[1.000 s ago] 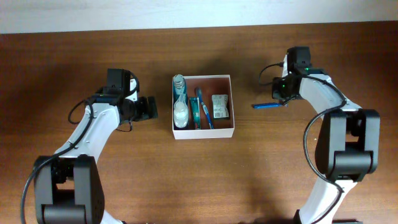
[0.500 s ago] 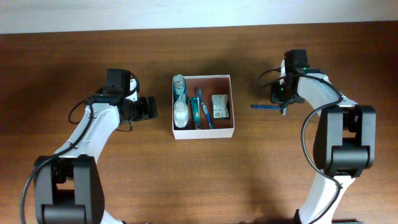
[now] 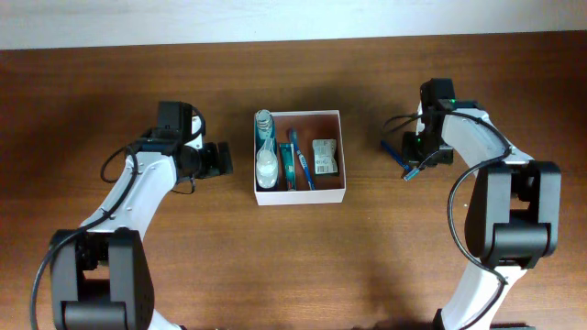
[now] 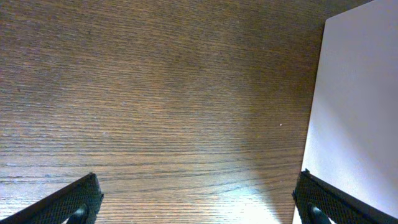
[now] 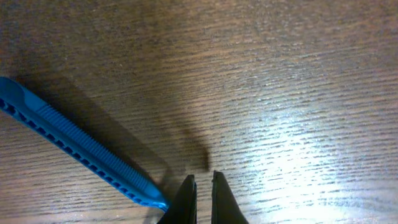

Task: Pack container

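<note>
The overhead camera looks straight down from far above on the whole brown wooden bench [image 3: 293,266]. Both wrist cameras face down, close over its grain. The left one shares the square white-walled container [image 4: 354,112] with overhead, the right one the ridged blue plastic stick [image 5: 74,149].

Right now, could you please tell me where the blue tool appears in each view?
Overhead: the blue tool sits aslant, right of the container, beside the right gripper.
Left wrist: not in it; only the table and the container's white wall show.
Right wrist: in the left half, running from the left edge down to the shut fingertips at the bottom.
Shared landmark: the wooden table, in all three views.
</note>
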Robot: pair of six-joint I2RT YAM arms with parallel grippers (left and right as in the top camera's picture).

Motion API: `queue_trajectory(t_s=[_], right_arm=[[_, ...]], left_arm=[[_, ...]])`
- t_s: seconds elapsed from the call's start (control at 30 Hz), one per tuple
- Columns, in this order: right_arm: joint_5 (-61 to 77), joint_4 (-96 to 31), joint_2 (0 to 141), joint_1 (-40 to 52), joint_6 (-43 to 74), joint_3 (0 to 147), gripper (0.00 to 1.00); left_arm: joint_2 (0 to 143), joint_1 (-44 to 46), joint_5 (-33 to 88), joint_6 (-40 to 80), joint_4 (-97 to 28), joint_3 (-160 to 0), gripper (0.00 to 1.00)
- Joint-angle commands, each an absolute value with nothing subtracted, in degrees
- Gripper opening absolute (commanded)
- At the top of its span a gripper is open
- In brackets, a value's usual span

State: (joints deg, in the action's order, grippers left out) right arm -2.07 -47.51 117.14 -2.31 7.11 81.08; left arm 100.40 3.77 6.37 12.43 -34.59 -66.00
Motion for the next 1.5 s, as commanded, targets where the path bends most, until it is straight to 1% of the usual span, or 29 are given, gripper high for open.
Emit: queue_trajectory(t_s=[0.0, 0.2, 0.33, 0.4, 0.47, 0.5, 0.53, 0.57, 0.6, 0.63, 0.67, 0.77, 0.8, 0.83, 0.93, 1.0, 1.07, 1.2, 1.37, 1.47], right_arm=[[-1.1, -48.6, 115.0, -2.3, 8.4, 80.6, 0.04], [1.7, -49.3, 115.0, -2.3, 8.4, 80.6, 0.04], [-1.8, -47.3, 115.0, -2.4, 7.8, 81.0, 0.05], [-1.8, -46.3, 115.0, -2.4, 5.9, 82.0, 0.14], [-1.8, -45.6, 115.0, -2.3, 3.4, 83.5, 0.2], [-1.8, -45.4, 115.0, -2.3, 2.2, 84.4, 0.28], [-1.8, -45.4, 115.0, -2.3, 1.6, 85.0, 0.32], [-1.7, -45.4, 115.0, -2.3, 1.1, 86.3, 0.4], [-0.1, -45.7, 114.9, -2.3, -0.4, 88.5, 0.59], [1.9, -46.0, 114.9, -2.3, -1.9, 89.6, 0.7], [3.5, -46.5, 114.9, -2.3, -3.1, 90.5, 0.74], [9.7, -47.6, 114.9, -2.2, -6.8, 91.9, 0.74], [10.7, -47.7, 115.0, -2.2, -7.4, 91.6, 0.73], [11.4, -47.3, 115.3, -1.8, -9.5, 90.4, 0.67], [11.4, -46.6, 116.1, -1.0, -13.4, 88.0, 0.61], [11.4, -45.8, 116.7, -0.3, -14.7, 86.5, 0.61], [11.0, -44.8, 117.3, 0.1, -14.7, 85.3, 0.6], [11.0, -43.7, 118.5, 0.2, -14.6, 83.5, 0.52], [10.5, -42.3, 119.4, 0.2, -14.0, 81.4, 0.51], [6.3, -39.7, 119.4, 0.2, -9.9, 78.7, 0.51]], left_arm=[[100.3, 3.6, 6.2, 12.5, -34.5, -66.3, 0.99], [100.3, 3.6, 6.2, 12.5, -34.5, -66.3, 0.99], [100.3, 3.6, 6.2, 12.6, -34.5, -66.3, 0.99], [100.3, 3.6, 6.2, 12.5, -34.5, -66.3, 0.99], [100.3, 3.6, 6.2, 12.5, -34.5, -66.3, 0.99], [100.3, 3.6, 6.2, 12.6, -34.5, -66.3, 0.99], [100.3, 3.6, 6.2, 12.5, -34.5, -66.3, 0.99], [100.3, 3.6, 6.2, 12.5, -34.5, -66.3, 0.99], [100.3, 3.6, 6.2, 12.5, -34.5, -66.4, 0.99], [100.3, 3.6, 6.2, 12.5, -34.5, -66.3, 0.99], [100.3, 3.6, 6.2, 12.5, -34.5, -66.3, 0.99], [100.3, 3.6, 6.2, 12.5, -34.5, -66.3, 0.99], [100.3, 3.6, 6.2, 12.5, -34.5, -66.3, 0.99], [100.3, 3.6, 6.2, 12.5, -34.5, -66.3, 0.99], [100.3, 3.6, 6.2, 12.5, -34.5, -66.3, 0.99], [100.3, 3.6, 6.2, 12.5, -34.5, -66.3, 0.99], [100.3, 3.6, 6.2, 12.5, -34.5, -66.4, 0.99], [100.3, 3.6, 6.2, 12.5, -34.5, -66.3, 0.99], [100.3, 3.6, 6.2, 12.5, -34.5, -66.4, 0.99], [100.3, 3.6, 6.2, 12.5, -34.5, -66.3, 0.99]])
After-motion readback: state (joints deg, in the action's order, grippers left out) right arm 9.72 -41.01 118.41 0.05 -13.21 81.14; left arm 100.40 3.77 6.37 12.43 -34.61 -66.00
